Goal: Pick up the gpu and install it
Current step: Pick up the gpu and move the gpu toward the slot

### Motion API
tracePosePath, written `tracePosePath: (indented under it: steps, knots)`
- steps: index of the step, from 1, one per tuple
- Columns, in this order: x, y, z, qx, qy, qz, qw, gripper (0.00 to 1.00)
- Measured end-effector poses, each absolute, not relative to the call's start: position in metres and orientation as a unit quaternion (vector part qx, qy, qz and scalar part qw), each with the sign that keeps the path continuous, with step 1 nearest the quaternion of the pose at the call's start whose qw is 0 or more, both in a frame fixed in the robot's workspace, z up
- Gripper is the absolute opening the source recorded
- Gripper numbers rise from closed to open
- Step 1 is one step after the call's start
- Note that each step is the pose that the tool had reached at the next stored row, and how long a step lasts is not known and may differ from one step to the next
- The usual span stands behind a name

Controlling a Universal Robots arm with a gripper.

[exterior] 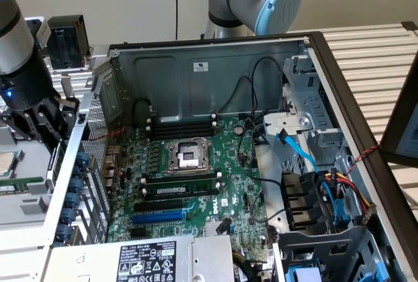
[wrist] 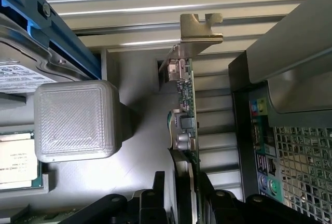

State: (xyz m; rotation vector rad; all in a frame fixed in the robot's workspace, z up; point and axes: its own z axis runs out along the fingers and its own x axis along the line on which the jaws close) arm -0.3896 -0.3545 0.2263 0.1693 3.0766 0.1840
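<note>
The gpu [wrist: 187, 115] shows edge-on in the wrist view: a thin green circuit board with a metal bracket [wrist: 201, 27] at its far end. My gripper [wrist: 187, 203] is shut on it, a black finger on each side of the board. In the exterior view my gripper [exterior: 49, 122] hangs outside the open computer case [exterior: 209, 53], just off the case's wall at the exterior view's left. The card still stands in the grey tray [wrist: 140, 146]. Inside the case lies the green motherboard [exterior: 196, 184] with a blue expansion slot [exterior: 159, 217].
A grey ribbed block [wrist: 75, 120] and a CPU chip [wrist: 18, 162] sit on the tray beside the card. The case's rear port panel [wrist: 264, 151] is close by. A black cube block [exterior: 65, 40] stands behind. Memory sticks [exterior: 179, 184], the CPU socket [exterior: 186, 155] and cables [exterior: 326, 190] fill the case.
</note>
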Motion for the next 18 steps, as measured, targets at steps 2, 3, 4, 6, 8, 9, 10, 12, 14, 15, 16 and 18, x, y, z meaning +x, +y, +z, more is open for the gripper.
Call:
tracePosePath:
  steps: [2,3,4,6,8,9,10,12,14,15,16,18]
  knots:
    - [-0.3895,-0.3545,0.2259,0.055,0.996,0.061,0.027,0.37]
    - [-0.3893,-0.3545,0.2257,0.055,0.996,0.062,0.027,0.37]
    - [-0.3892,-0.3546,0.2256,0.055,0.996,0.062,0.027,0.37]
    - [-0.3892,-0.3552,0.2255,0.055,0.996,0.063,0.026,0.37]
    - [-0.3892,-0.3555,0.2255,0.055,0.996,0.063,0.023,0.37]
    - [-0.3893,-0.3558,0.2255,0.055,0.996,0.063,0.022,0.37]
    - [-0.3893,-0.3559,0.2255,0.055,0.996,0.064,0.021,0.37]
    - [-0.3891,-0.3562,0.2254,0.055,0.996,0.064,0.021,0.37]
    - [-0.3888,-0.3565,0.2254,0.055,0.996,0.064,0.021,0.37]
    - [-0.3884,-0.3567,0.2253,0.055,0.996,0.064,0.021,0.37]
    - [-0.3881,-0.3567,0.2252,0.055,0.996,0.064,0.021,0.37]
    - [-0.3878,-0.3568,0.2254,0.055,0.996,0.064,0.021,0.37]
